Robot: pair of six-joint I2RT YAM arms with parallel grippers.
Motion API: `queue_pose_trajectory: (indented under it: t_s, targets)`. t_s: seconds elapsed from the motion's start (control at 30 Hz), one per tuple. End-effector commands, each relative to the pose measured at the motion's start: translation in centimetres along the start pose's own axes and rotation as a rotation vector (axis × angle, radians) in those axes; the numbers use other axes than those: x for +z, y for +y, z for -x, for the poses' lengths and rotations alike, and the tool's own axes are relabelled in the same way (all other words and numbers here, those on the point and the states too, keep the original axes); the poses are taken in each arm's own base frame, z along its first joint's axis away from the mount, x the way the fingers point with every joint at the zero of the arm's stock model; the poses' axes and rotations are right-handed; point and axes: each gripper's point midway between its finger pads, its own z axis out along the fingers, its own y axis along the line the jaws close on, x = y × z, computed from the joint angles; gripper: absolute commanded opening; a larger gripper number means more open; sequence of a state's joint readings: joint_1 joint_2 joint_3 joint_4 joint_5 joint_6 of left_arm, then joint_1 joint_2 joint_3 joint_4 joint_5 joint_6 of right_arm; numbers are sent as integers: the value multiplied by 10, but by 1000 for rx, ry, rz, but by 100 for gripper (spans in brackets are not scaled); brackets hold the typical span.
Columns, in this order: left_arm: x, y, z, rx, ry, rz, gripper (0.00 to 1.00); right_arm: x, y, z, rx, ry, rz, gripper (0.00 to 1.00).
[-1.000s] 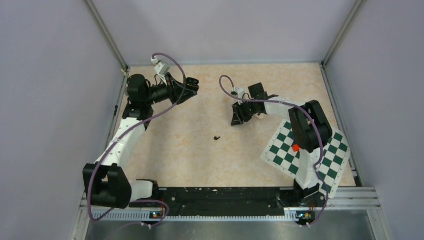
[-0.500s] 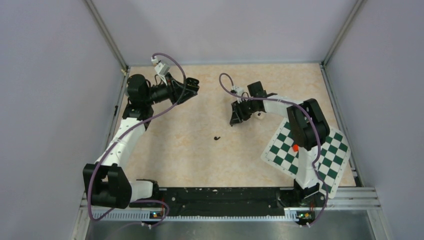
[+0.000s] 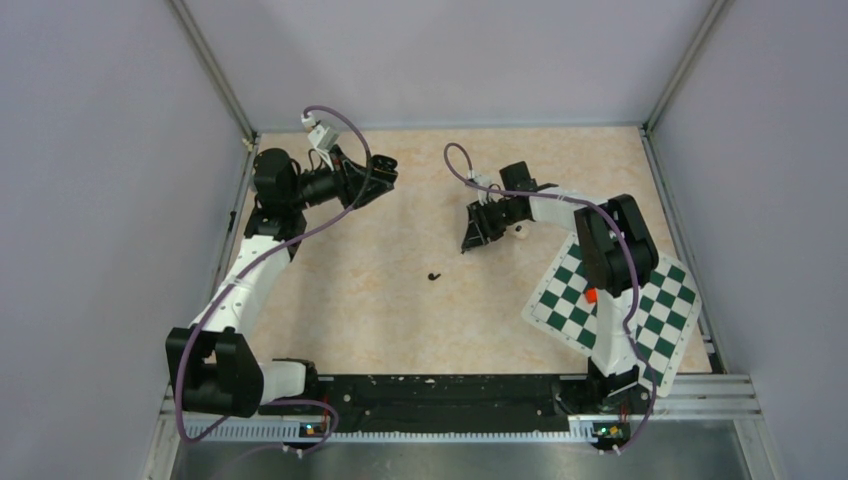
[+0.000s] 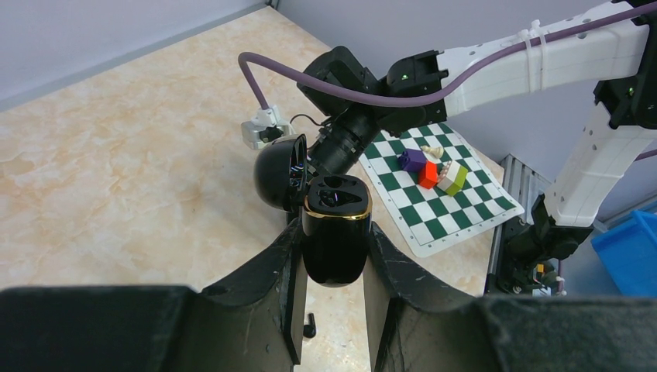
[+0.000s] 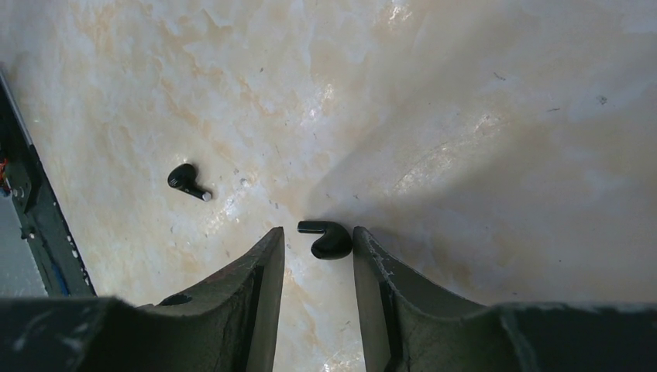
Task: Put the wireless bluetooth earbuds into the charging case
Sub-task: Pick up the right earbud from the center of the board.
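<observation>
From where I stood, the left gripper [image 4: 333, 260] was clamped on the charging case [image 4: 335, 242]. The glossy black body sat upright between its two fingers, with the gold-rimmed top pointing away from the wrist. The lid [image 4: 277, 172] was swung open and hung off the far side of the case, beyond the fingertips. That arm held the case up off the table [image 3: 380, 320], well apart from the other gripper.

The right gripper [image 5: 318, 232] pointed down at the table with its fingers a little apart. One earbud [image 5: 331, 242] lay right between the tips. Its rounded end touched one finger and its stem reached toward the other, leaving only a sliver of gap. I could not tell whether the jaws were actually pinching it.

The second earbud [image 5: 188, 180] lay loose on the table, out ahead of the tips and off to the side the stem pointed toward, clear of both fingers.

A checkered mat [image 3: 612, 300] lay under the right arm's elbow, back behind its gripper.
</observation>
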State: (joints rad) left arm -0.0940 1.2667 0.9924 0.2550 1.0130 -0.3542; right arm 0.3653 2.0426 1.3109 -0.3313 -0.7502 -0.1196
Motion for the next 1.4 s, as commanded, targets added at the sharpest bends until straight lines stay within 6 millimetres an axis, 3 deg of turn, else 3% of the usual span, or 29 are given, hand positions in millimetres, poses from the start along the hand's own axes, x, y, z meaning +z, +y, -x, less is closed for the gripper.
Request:
queue_pose_trajectory:
  t_s: [0.0, 0.63, 1.13, 1.37]
  targets:
    - [-5, -11, 14, 61, -35, -17, 0, 2, -15, -31, 66, 94, -50, 39]
    - [-5, -11, 13, 60, -36, -17, 0, -3, -37, -43, 82, 141, -159, 43]
    - [-6, -10, 14, 60, -39, -15, 0, -6, -41, -43, 78, 145, -189, 22]
    - [-3, -5, 10, 38, -33, -13, 0, -18, -16, -11, 27, 52, -120, 13]
